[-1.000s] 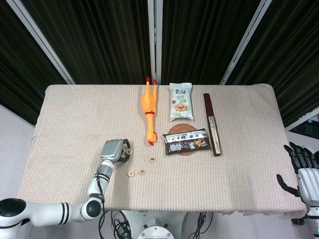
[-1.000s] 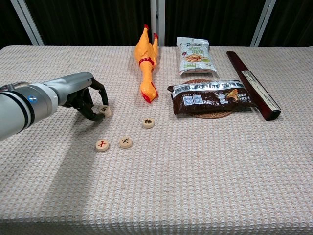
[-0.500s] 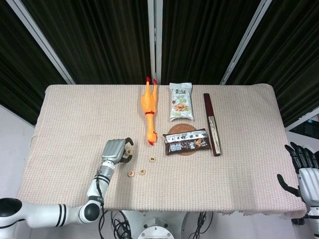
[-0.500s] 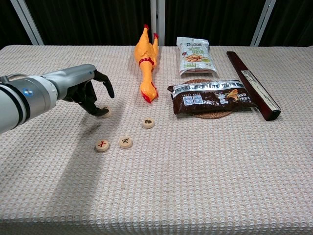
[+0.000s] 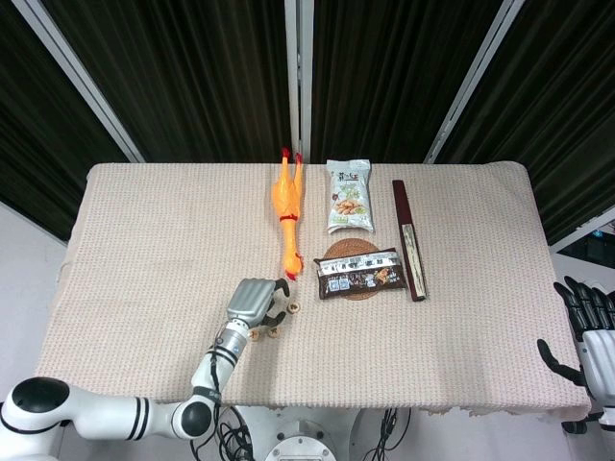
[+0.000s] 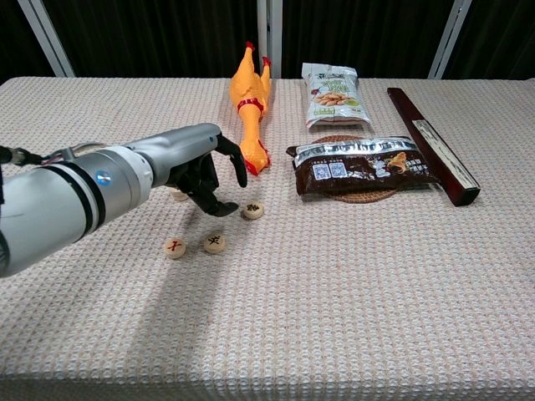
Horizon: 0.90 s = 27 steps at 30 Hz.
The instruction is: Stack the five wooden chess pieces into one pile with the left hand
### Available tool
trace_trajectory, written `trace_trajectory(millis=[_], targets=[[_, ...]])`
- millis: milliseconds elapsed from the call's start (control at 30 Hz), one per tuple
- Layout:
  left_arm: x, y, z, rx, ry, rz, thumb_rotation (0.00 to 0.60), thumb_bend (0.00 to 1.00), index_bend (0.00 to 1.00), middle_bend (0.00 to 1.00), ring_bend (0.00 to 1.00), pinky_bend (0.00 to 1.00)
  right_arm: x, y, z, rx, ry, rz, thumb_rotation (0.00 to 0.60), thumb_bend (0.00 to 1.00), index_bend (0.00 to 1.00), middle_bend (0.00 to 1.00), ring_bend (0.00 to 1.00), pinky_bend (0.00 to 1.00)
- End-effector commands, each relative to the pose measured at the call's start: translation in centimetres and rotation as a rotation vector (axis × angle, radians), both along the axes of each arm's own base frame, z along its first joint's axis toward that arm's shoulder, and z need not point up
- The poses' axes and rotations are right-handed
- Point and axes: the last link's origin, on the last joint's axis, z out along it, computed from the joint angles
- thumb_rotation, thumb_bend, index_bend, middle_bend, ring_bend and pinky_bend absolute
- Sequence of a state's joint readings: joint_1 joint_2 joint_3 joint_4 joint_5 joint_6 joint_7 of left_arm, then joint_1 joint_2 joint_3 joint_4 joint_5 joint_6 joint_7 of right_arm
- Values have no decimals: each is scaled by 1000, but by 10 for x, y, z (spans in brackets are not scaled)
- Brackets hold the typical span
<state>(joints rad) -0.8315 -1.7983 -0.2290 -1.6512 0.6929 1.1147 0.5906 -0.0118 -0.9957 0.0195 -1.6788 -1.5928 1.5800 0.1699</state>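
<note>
Head view: left hand [image 5: 257, 301] hovers, fingers spread, empty, over small round wooden chess pieces [image 5: 294, 307]; right hand [image 5: 594, 331] idle, splayed.

Chest view: nearest piece [image 6: 252, 210] at its three o'clock; fingertips [image 6: 219, 209] could knock it away.

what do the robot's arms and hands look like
The left arm is a silver-white tube with black bands and a small blue dot, ending in a left hand with a silver back and black fingers. The head view shows a round black elbow joint. The right hand at the table edge has a pale grey palm and black fingers.
</note>
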Motion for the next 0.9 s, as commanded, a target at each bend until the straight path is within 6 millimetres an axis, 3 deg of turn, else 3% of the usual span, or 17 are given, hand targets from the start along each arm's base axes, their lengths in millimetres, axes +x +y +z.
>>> trace_trajectory(millis=[33,400,900], targets=[[5,1,-6,-10,-5,-16,600,306,423,1000,1000,1000,0,0,1,-1,-1,0,600,291,0,0,0,0],[9,2,-21,-32,8,-22,600,305,428,1000,1000,1000,-1,2,4,-13,-12,4,600,292,0,0,0,0],[2,8,-24,-32,36,7,600,305,454,1000,1000,1000,-2,1,5,-10,-16,-2,600,292,0,0,0,0]])
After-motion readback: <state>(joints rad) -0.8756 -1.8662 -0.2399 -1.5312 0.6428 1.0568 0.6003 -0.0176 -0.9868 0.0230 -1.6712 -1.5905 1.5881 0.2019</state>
